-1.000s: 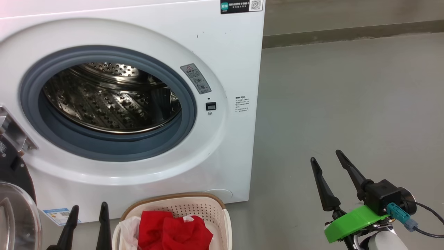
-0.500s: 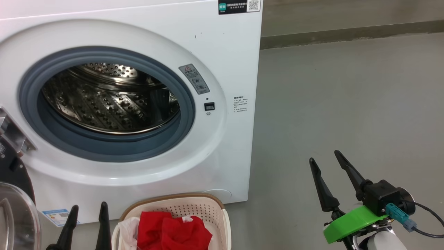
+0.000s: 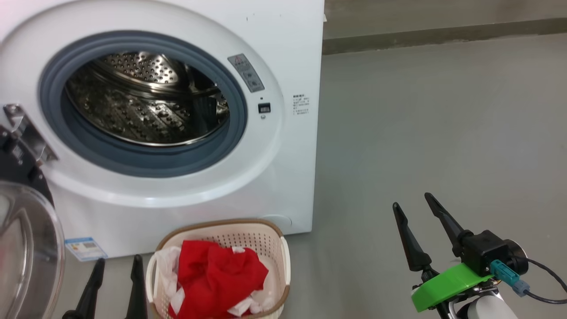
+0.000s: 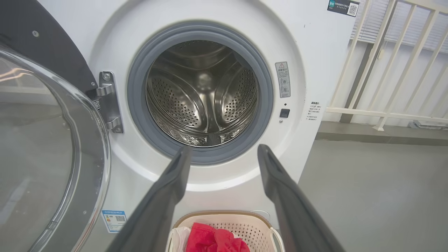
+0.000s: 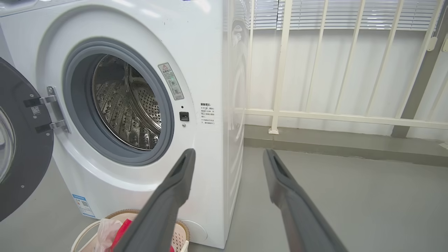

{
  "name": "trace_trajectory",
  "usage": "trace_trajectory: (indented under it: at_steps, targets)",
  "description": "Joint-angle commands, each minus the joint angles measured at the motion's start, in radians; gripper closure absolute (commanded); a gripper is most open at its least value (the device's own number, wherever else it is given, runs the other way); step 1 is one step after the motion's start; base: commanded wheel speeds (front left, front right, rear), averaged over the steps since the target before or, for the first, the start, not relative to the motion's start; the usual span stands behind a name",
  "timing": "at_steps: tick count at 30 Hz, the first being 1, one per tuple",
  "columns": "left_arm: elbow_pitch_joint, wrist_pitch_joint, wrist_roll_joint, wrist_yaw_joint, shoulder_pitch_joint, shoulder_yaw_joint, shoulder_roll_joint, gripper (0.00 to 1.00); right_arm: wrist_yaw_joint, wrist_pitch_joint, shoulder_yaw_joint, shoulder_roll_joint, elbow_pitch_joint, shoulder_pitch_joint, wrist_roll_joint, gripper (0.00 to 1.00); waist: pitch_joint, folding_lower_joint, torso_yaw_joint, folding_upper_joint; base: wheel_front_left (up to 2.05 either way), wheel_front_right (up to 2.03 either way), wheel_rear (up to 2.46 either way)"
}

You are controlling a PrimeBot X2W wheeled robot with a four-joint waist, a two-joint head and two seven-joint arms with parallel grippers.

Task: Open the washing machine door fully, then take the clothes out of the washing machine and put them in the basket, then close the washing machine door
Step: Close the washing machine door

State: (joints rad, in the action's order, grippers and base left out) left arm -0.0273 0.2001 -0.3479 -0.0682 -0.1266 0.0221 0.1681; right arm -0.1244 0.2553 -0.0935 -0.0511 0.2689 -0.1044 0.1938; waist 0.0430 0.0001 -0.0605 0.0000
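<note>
We are holding both the left tool (image 3: 119, 260) and the right tool (image 3: 411, 200) spread, gripping nothing. The clothes (image 3: 217, 277) are lying in the basket (image 3: 221, 223) in front of the washing machine (image 3: 290, 177), whose open door (image 3: 26, 248) is being cut off at left.

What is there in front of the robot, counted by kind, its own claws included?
washing machine: 1
washing machine door, swung open: 1
basket: 1
clothes, a red and white bundle in the basket: 1
grippers: 2, left gripper and right gripper, both open
Total: 6
</note>
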Motion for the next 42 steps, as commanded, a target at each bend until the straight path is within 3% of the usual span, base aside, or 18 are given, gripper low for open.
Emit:
trace_trajectory:
  at_steps: [1,10,26,42]
  targets:
    - [-0.032,0.01,-0.006,0.004,0.012,-0.033,0.017,0.0,-0.006,0.006,-0.024,0.001,-0.022,-0.015,0.006,0.0,-0.001,-0.0001,0.001,0.0,-1.62,1.62,0.0]
    - [-0.04,0.016,0.0,-0.007,0.003,-0.033,0.024,0.0,-0.006,0.006,-0.025,0.001,-0.02,-0.014,0.008,0.0,-0.001,-0.0001,0.003,0.0,-0.93,0.93,0.0]
    - [-0.056,0.009,0.003,-0.032,0.007,-0.031,0.03,0.0,-0.006,0.006,-0.031,0.001,-0.021,-0.016,0.012,0.0,-0.008,-0.0001,0.018,0.0,-0.02,0.02,0.0]
    - [-0.145,-0.031,0.025,-0.101,-0.018,-0.04,0.028,0.0,-0.006,0.006,-0.058,0.001,-0.024,-0.021,0.002,0.0,0.007,-0.0001,0.17,0.0,0.0,0.0,0.0]
